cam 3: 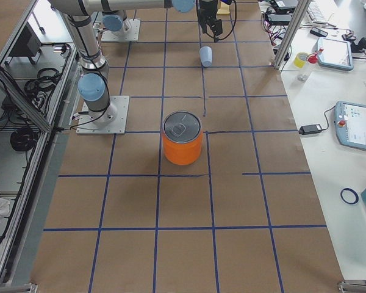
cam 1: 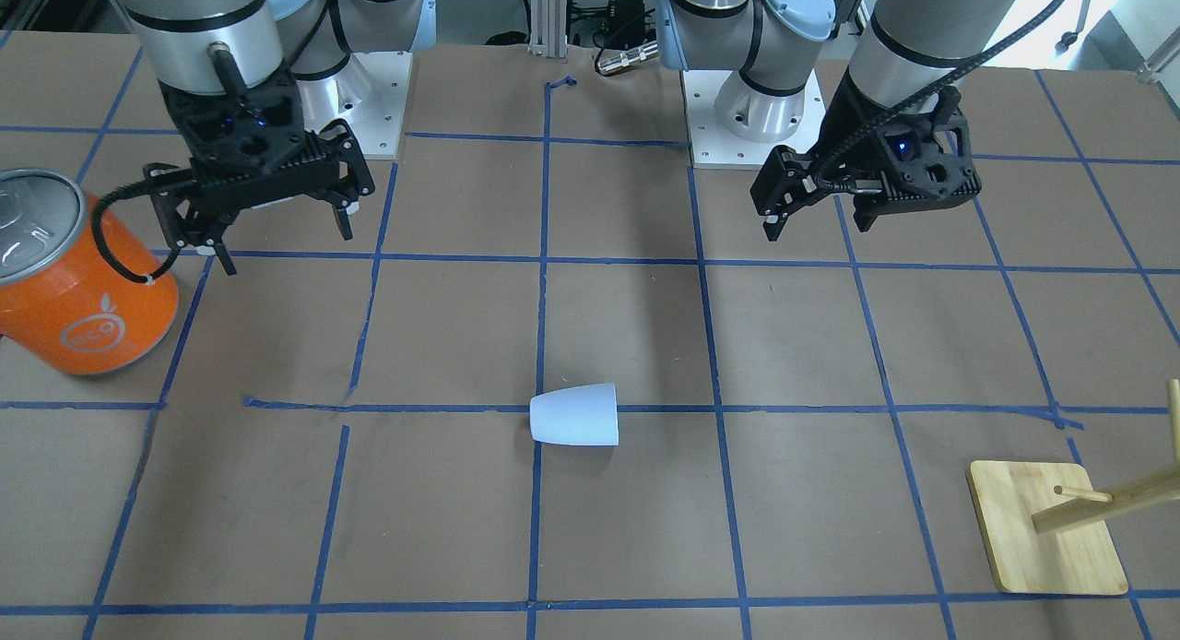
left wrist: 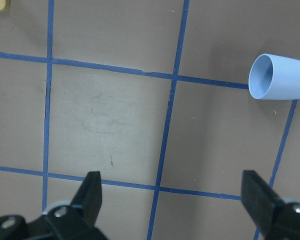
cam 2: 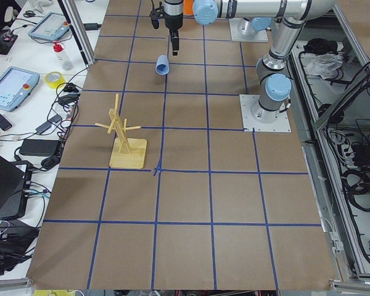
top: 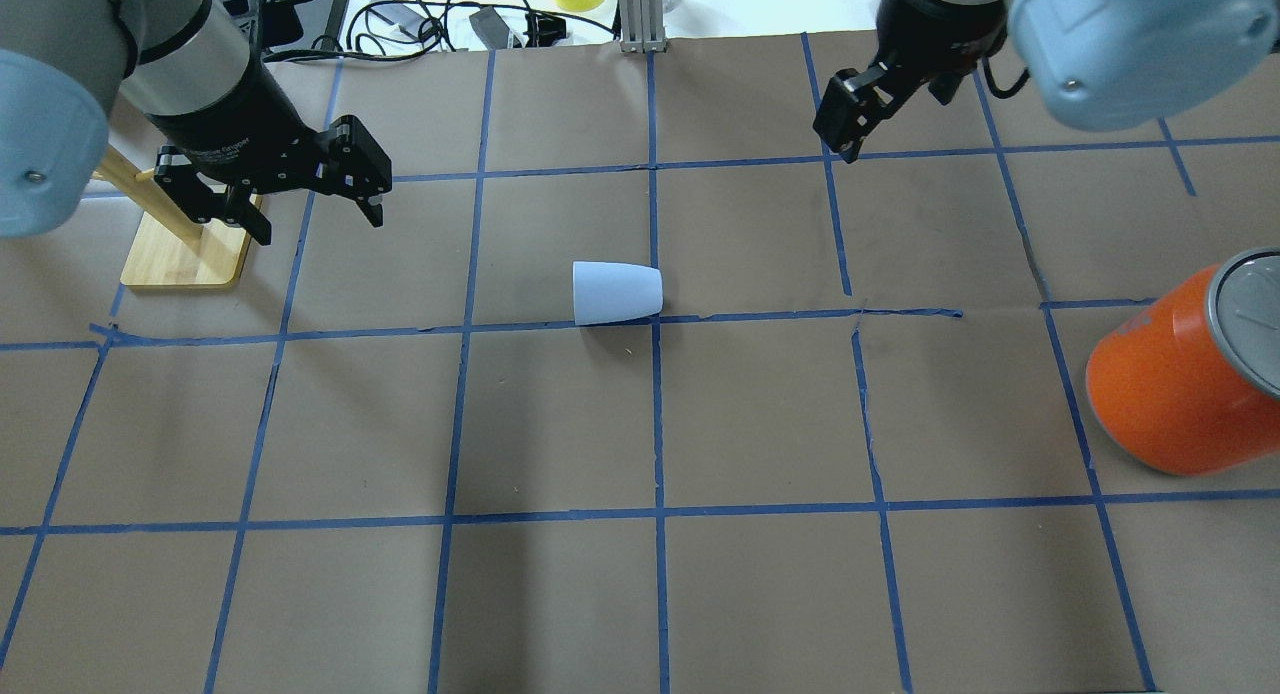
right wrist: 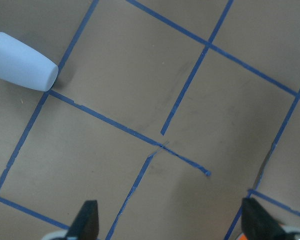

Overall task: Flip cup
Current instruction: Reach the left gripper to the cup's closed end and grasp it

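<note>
The cup [cam 1: 574, 415] is a small pale blue-white tumbler lying on its side on the brown paper table, near the middle, its rim toward the robot's left side. It also shows in the overhead view [top: 617, 293]. In the left wrist view the cup [left wrist: 282, 77] shows its open mouth at the upper right. In the right wrist view the cup [right wrist: 21, 61] shows its base at the upper left. My left gripper [cam 1: 816, 220] hovers open and empty, behind and to the side of the cup. My right gripper [cam 1: 281, 243] hovers open and empty on the other side.
A big orange can [cam 1: 78, 285] with a silver top stands on the robot's right side, close to the right gripper. A wooden peg stand [cam 1: 1046, 529] on a square base stands on the robot's left side. Blue tape lines grid the table.
</note>
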Action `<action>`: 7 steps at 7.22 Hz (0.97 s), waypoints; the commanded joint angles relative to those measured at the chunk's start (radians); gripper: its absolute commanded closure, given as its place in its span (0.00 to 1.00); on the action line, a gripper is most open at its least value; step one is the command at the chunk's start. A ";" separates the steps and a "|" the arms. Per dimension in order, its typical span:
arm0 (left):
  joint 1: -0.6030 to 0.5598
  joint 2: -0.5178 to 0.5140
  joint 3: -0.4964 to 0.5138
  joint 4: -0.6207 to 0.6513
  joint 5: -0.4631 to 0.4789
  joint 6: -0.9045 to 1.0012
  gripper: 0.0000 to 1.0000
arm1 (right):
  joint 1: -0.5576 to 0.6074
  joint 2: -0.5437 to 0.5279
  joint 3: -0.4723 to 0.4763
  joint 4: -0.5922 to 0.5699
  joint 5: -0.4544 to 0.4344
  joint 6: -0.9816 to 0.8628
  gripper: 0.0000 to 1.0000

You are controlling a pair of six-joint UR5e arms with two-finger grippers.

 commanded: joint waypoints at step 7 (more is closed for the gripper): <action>0.017 -0.236 -0.084 0.298 -0.459 0.014 0.00 | -0.065 -0.020 0.009 0.037 0.104 0.309 0.00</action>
